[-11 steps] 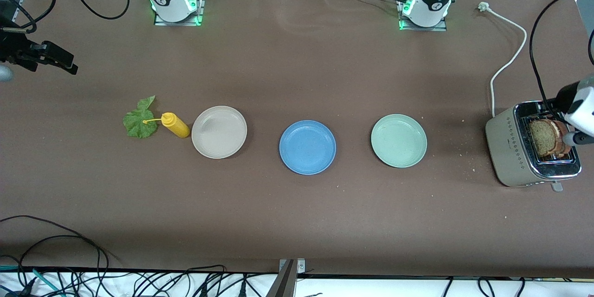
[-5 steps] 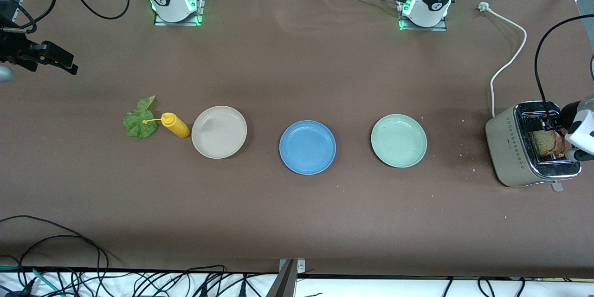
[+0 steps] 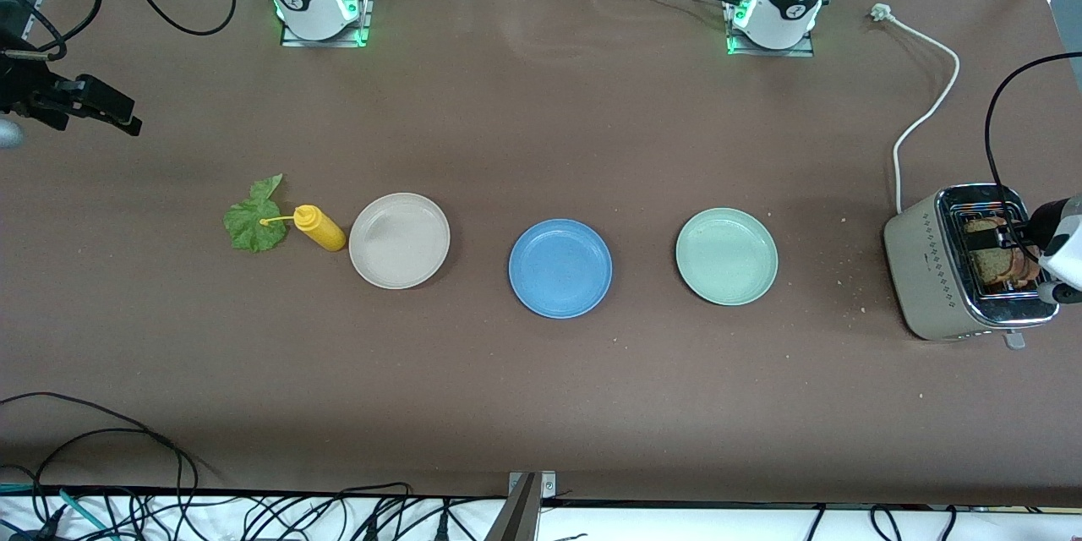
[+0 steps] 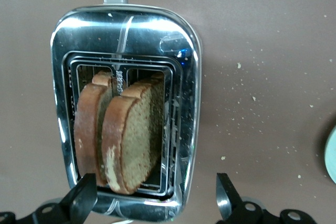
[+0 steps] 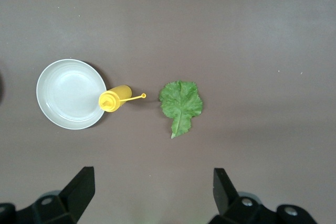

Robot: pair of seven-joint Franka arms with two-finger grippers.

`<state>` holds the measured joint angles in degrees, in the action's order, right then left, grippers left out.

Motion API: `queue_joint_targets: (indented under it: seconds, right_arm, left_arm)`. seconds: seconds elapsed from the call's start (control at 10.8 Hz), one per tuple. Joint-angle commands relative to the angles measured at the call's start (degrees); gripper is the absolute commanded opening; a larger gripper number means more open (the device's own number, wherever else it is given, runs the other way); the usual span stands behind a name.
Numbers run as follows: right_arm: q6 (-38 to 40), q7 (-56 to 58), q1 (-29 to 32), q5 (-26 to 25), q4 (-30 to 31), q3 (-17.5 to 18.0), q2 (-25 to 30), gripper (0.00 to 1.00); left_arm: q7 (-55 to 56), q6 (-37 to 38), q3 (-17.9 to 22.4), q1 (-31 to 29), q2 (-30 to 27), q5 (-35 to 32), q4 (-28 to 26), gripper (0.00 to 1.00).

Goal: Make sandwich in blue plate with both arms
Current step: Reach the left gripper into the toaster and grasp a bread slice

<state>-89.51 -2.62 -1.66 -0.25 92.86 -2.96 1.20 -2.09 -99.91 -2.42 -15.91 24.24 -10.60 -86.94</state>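
Front view: three plates sit in a row across the middle of the table, the beige plate (image 3: 399, 240) toward the right arm's end, the blue plate (image 3: 560, 268) in the middle and bare, the pale green plate (image 3: 726, 256) toward the left arm's end. A yellow squeeze bottle (image 3: 319, 227) lies just beside the beige plate, its thin nozzle lying over a lettuce leaf (image 3: 255, 218) on the table. The toaster (image 3: 964, 264) stands at the left arm's end with bread slices (image 3: 997, 260) in its slots. A second ago the left arm's wrist covered more of the toaster top and the bread showed larger and higher; now the wrist has come down lower over the toaster and the bread sits unmoved in the slots. The right arm waits, unchanged, at its own end of the table. Plates, bottle and leaf have not moved.

Left wrist view: the left gripper (image 4: 155, 203) is over the toaster (image 4: 126, 30), its fingers (image 4: 83, 196) spread wide and holding nothing. Two brown bread slices (image 4: 128, 135) stand side by side in the slots, leaning a little. Crumbs dot the table beside the toaster.

Right wrist view: the right gripper (image 5: 153, 195) hangs high over the table, fingers (image 5: 82, 187) wide apart and empty. Below lie the lettuce leaf (image 5: 180, 104), the squeeze bottle (image 5: 115, 99) and the beige plate (image 5: 71, 94).
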Motion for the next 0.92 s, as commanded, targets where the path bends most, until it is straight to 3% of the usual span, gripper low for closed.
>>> queue_joint_targets:
  seconds: [0.0,0.37,0.55,0.83]
  right_arm:
    - [0.56,-0.63,0.08,0.25,0.04,0.06,0.56,1.00]
    - [0.48,-0.63,0.08,0.34,-0.05,0.06,0.56,1.00]
    - [0.21,-0.63,0.08,0.34,-0.05,0.06,0.47,1.00]
    - [0.21,-0.63,0.08,0.34,-0.05,0.06,0.56,1.00]
  left_arm:
    - [-3.97,-1.95,-0.57,-1.92,2.74,-0.65,1.77,1.00]
    - [-4.07,-2.31,-0.66,-2.19,3.62,-0.56,1.77,1.00]
    - [-4.94,-2.31,-0.66,-2.19,3.71,-0.56,1.77,0.86]
    - [-6.87,-2.22,-0.66,-2.19,3.71,-0.73,1.86,0.30]
